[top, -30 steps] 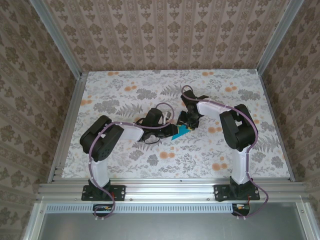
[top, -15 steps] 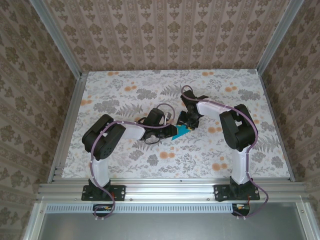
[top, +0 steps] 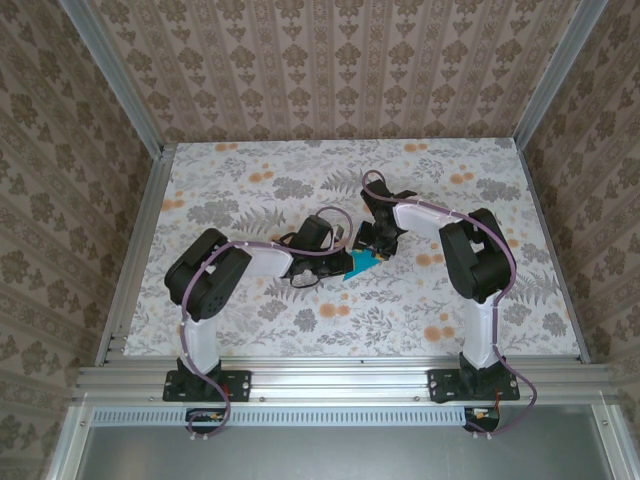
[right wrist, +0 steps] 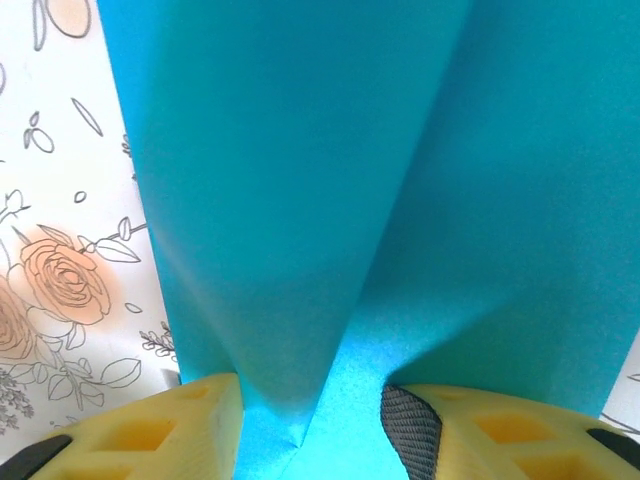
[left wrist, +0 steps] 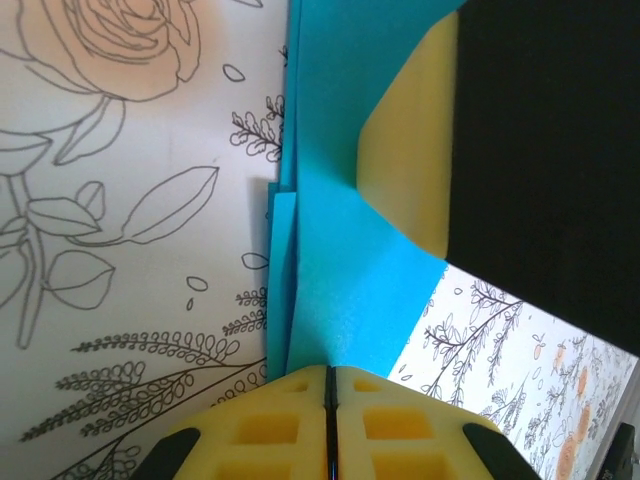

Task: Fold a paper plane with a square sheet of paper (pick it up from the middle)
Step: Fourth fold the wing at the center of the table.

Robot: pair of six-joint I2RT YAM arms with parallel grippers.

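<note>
Thin teal-blue square sheet of paper (top: pixel 363 263), creased into a narrower folded shape, lies on the floral-patterned table (top: pixel 250 180) near its middle, between the tips of the 2 arms. In the top view the left gripper (top: pixel 344 261) reaches in from the left and meets the paper's left end. The right gripper (top: pixel 373 243) comes down on the paper from the far side, at its upper edge.

In the left wrist view the left gripper (left wrist: pixel 328 385) has its 2 yellow fingers (left wrist: pixel 260 430) pressed together with a thin seam between them. The paper (left wrist: pixel 340 250) runs straight up from their tips, and they press on its near end. A second layer of paper shows along the sheet's left edge. Further along the sheet, 1 yellow finger (left wrist: pixel 405 140) of the right gripper rests on the paper, with its black body just beside it.

In the right wrist view the right gripper (right wrist: pixel 310 425) stands spread, its 2 yellow fingers (right wrist: pixel 150 435) apart. The paper (right wrist: pixel 300 150) lies across the gap between them, where it rises in a soft ridge that runs away from the tips. The flowered table (right wrist: pixel 60 280) shows to the left of the sheet.
</note>
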